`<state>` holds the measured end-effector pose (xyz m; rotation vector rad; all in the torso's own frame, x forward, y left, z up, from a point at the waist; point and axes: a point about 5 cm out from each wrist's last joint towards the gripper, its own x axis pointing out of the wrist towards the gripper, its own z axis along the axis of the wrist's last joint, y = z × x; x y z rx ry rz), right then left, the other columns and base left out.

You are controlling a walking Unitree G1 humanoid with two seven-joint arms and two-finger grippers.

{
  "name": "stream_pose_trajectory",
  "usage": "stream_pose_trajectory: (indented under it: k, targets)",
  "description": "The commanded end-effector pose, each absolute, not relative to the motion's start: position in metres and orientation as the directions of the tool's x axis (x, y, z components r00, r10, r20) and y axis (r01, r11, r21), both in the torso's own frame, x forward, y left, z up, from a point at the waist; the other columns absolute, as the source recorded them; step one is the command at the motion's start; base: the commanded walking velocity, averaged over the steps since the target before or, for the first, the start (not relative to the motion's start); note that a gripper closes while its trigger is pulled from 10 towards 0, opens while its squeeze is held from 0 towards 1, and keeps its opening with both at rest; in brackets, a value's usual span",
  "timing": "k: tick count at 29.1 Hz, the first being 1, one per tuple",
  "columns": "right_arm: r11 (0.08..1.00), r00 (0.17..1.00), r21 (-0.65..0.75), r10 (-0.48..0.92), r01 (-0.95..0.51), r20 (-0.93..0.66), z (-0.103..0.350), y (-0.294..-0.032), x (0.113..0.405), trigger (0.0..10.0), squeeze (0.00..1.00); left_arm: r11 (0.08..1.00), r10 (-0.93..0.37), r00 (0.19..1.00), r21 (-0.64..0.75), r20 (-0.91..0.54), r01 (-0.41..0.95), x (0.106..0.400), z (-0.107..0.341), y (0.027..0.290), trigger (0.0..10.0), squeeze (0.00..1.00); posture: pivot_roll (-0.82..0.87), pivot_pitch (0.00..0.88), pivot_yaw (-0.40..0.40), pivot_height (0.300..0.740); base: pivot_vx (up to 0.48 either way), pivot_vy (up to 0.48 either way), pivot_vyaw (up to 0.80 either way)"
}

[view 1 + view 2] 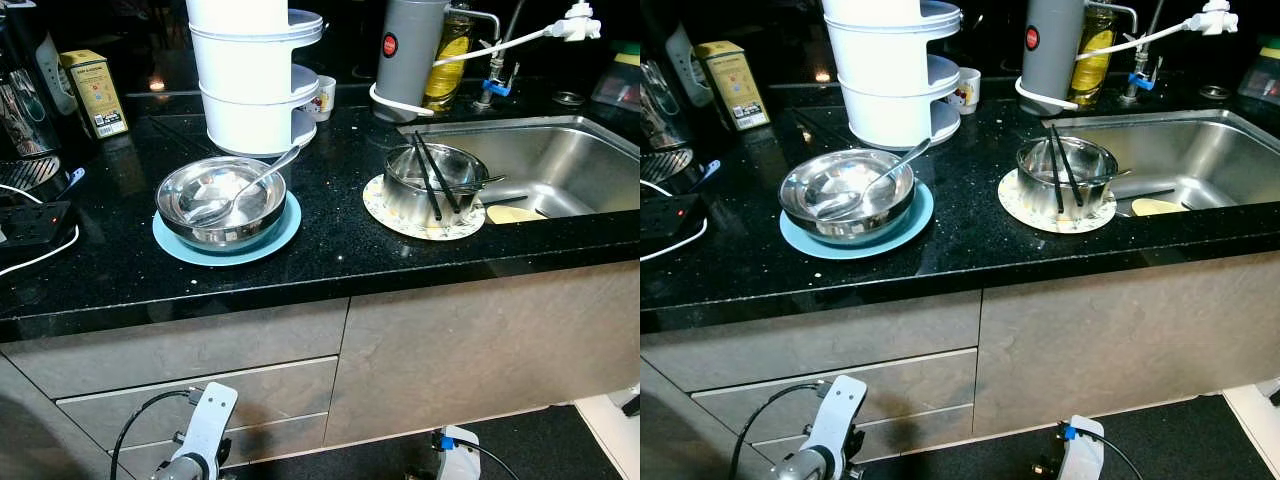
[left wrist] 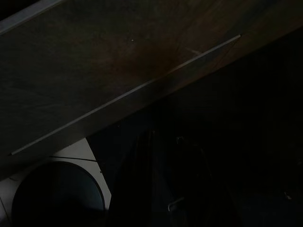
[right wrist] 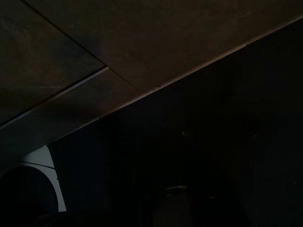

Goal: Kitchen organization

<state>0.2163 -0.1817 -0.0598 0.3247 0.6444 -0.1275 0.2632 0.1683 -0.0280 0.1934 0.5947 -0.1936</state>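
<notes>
On the black counter (image 1: 330, 250) a steel bowl (image 1: 222, 215) with a spoon (image 1: 250, 185) in it rests on a light blue plate (image 1: 285, 232). To its right, beside the sink (image 1: 560, 165), a second steel bowl (image 1: 405, 200) holds black chopsticks (image 1: 432, 175) and stands on a patterned plate (image 1: 385, 215). My left arm (image 1: 205, 425) and right arm (image 1: 455, 452) hang idle below the counter, in front of the cabinet. The wrist views are very dark; cabinet panels and a bit of pale floor can be made out.
At the back stand a white stacked container (image 1: 255, 80), a small cup (image 1: 322, 97), a grey thermos (image 1: 408, 55), an oil bottle (image 1: 447, 60) and a tea box (image 1: 95, 92). A power strip (image 1: 30, 222) lies at the left. Drawers (image 1: 200, 390) sit under the counter.
</notes>
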Motion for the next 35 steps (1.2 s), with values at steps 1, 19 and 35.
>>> stream_pose_trajectory:
  k: [1,19,35]
  targets:
    - [0.941,0.783,0.25,-0.023,0.227,-0.622,-0.063,-0.184,0.211,10.0,0.0,0.963,-0.126,0.797,0.119,-0.591,0.241,0.258,-0.033,0.167,10.0,0.0,-0.05,0.144,-0.01,0.74,0.0,0.0,0.0]
    - [0.952,0.771,0.224,-0.018,0.207,-0.636,-0.066,-0.186,0.206,10.0,0.0,0.934,-0.211,0.87,0.169,-0.446,0.313,0.262,-0.018,0.158,10.0,0.0,-0.04,0.138,-0.024,0.74,0.0,0.0,0.0]
    - [0.959,0.778,0.212,-0.015,0.19,-0.628,-0.066,-0.183,0.205,10.0,0.0,0.717,-0.51,0.722,0.233,-0.467,0.657,0.239,-0.008,0.144,10.0,0.0,-0.05,0.146,-0.024,0.74,0.0,0.0,0.0]
